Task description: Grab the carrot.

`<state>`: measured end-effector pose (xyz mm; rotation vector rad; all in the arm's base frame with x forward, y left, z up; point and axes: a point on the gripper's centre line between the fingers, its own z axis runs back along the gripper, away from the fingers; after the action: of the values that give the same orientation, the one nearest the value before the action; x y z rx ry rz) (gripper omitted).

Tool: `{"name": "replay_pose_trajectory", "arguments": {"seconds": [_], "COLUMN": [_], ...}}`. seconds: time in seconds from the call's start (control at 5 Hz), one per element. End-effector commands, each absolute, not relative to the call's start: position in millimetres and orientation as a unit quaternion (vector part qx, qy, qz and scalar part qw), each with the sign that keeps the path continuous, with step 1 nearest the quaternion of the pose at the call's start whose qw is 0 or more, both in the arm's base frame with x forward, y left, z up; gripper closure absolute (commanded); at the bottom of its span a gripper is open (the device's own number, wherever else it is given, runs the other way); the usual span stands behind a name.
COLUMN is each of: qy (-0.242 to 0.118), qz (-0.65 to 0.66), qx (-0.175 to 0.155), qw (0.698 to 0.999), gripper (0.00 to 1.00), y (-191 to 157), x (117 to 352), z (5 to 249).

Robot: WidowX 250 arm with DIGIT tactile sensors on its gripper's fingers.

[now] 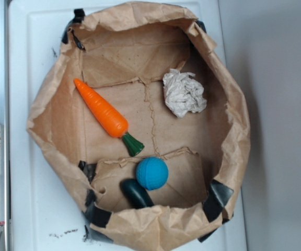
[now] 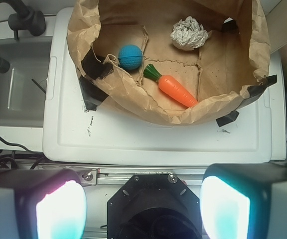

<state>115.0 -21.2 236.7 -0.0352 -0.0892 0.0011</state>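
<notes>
The carrot [image 1: 102, 111] is bright orange with a dark-green stem end and lies slantwise on the floor of a rolled-down brown paper bag [image 1: 51, 112]. In the wrist view the carrot [image 2: 176, 90] lies near the bag's [image 2: 133, 97] front wall, stem pointing left. My gripper [image 2: 142, 206] is open, its two pale fingers [image 2: 60, 209] spread wide at the bottom of the wrist view, well back from the bag and above the robot's black base. Nothing is between them. The gripper does not show in the exterior view.
A blue ball [image 1: 151, 173], a dark-green rounded object [image 1: 136, 193] and a crumpled paper wad [image 1: 184, 92] share the bag. The bag sits on a white tray-like surface [image 2: 148, 139]. A sink with a black faucet [image 2: 26, 20] stands to the left in the wrist view.
</notes>
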Motion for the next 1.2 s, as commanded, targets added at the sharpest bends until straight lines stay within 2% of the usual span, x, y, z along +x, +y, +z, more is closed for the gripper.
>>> {"name": "replay_pose_trajectory", "arguments": {"seconds": [0.0, 0.2, 0.6, 0.8, 1.0], "qy": [-0.045, -0.047, -0.071, -0.083, -0.07], "qz": [0.001, 0.02, 0.033, -0.04, -0.156], "qx": [-0.018, -0.026, -0.023, -0.038, -0.043], "qw": [0.999, 0.998, 0.997, 0.995, 0.984], "gripper": [0.0, 0.0, 0.0, 0.0, 0.0], "y": [-21, -23, -3, 24, 39], "x": [115, 138, 178, 200, 217], "z": [237, 239, 226, 209, 189]}}
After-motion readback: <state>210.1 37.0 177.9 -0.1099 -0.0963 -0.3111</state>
